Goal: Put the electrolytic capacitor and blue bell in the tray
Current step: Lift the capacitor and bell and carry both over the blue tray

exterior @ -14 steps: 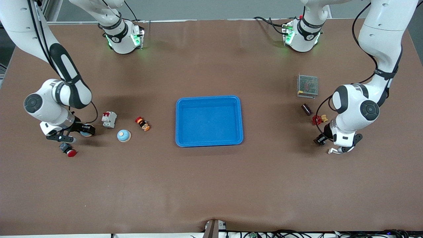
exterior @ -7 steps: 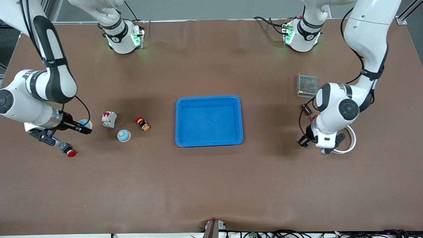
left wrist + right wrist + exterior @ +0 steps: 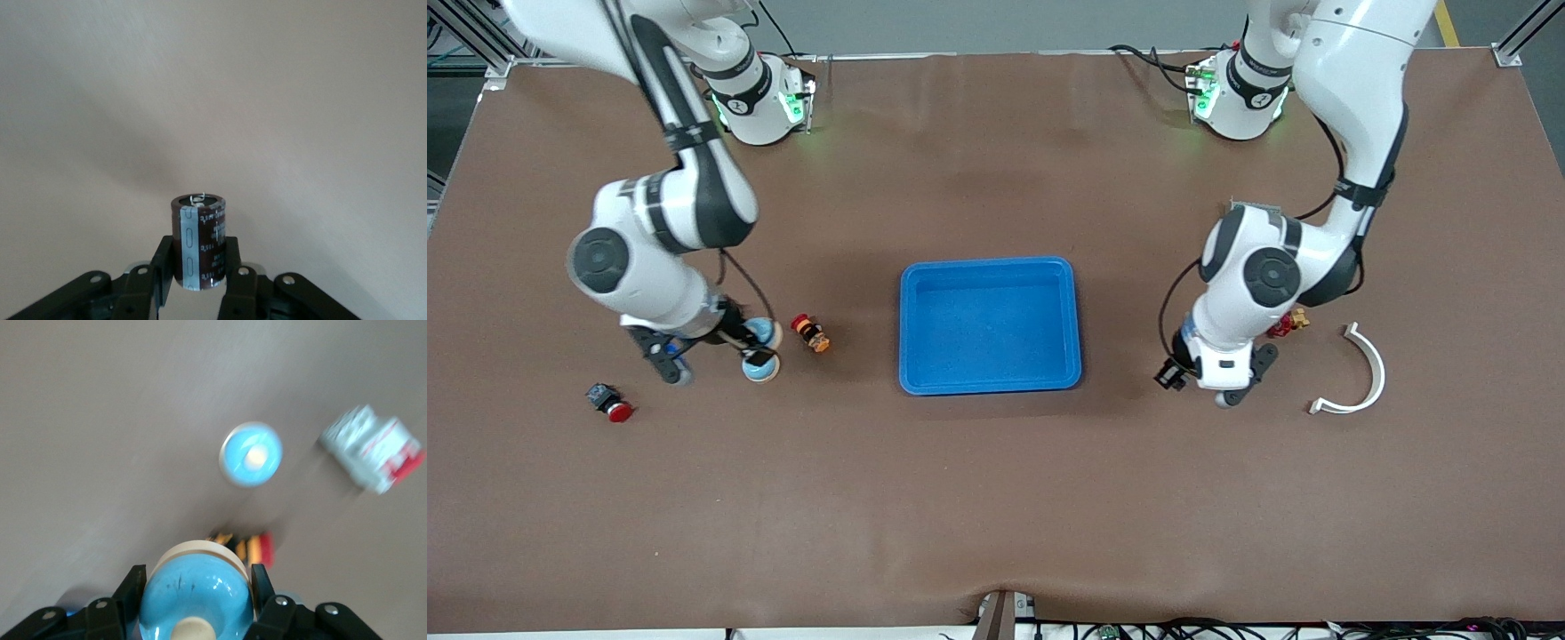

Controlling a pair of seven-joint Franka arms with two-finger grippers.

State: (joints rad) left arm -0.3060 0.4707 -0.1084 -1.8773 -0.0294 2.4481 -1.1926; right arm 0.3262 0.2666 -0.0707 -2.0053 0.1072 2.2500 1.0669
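Squarely between jaws: capacitor (image 3: 199,240), bell (image 3: 196,593).

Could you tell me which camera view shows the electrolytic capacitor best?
The left wrist view: the electrolytic capacitor fills the foreground, upright between the left gripper's fingers, its printed sleeve visible. In the front view the left arm hides it; the right wrist view does not show it.

Bright blue tray (image 3: 990,324) on brown table (image 3: 996,498); dark brown capacitor (image 3: 199,240) with pale stripe; blue bell (image 3: 198,597), cream-rimmed.
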